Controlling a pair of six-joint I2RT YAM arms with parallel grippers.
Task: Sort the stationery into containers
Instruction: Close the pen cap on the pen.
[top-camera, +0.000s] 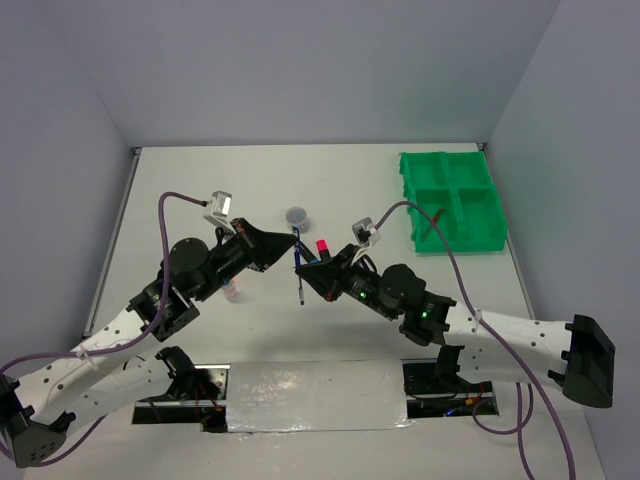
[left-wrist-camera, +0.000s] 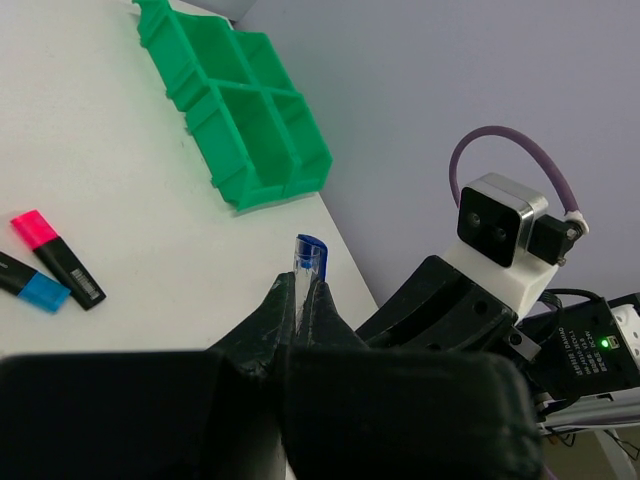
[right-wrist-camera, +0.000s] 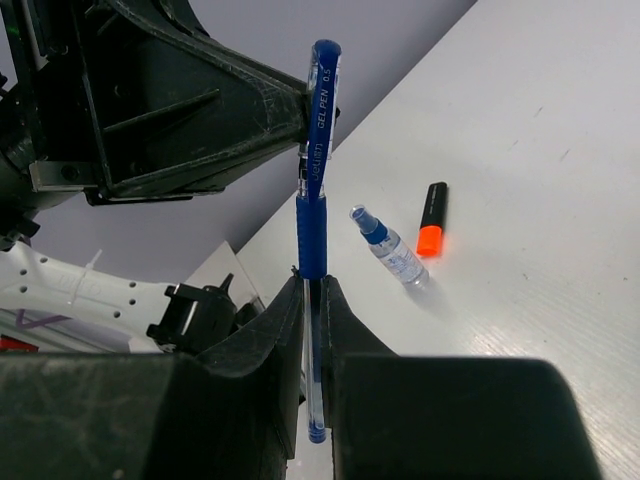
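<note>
A thin blue pen (top-camera: 299, 283) hangs above the middle of the table, gripped from both sides. My left gripper (top-camera: 293, 244) is shut on its clip end (left-wrist-camera: 308, 252). My right gripper (right-wrist-camera: 313, 288) is shut on the clear barrel just below the blue grip (right-wrist-camera: 312, 235). The green tray (top-camera: 451, 196) stands at the far right with a red pen (top-camera: 432, 226) in its near left compartment. Pink (left-wrist-camera: 56, 256) and blue (left-wrist-camera: 32, 286) highlighters lie on the table under the arms. A small bottle (right-wrist-camera: 392, 251) and an orange-ended marker (right-wrist-camera: 432, 219) lie below the pen.
A round grey pot (top-camera: 297, 214) sits behind the grippers at mid table. The two arms meet nose to nose over the table's centre. Grey walls close the table at the back and sides.
</note>
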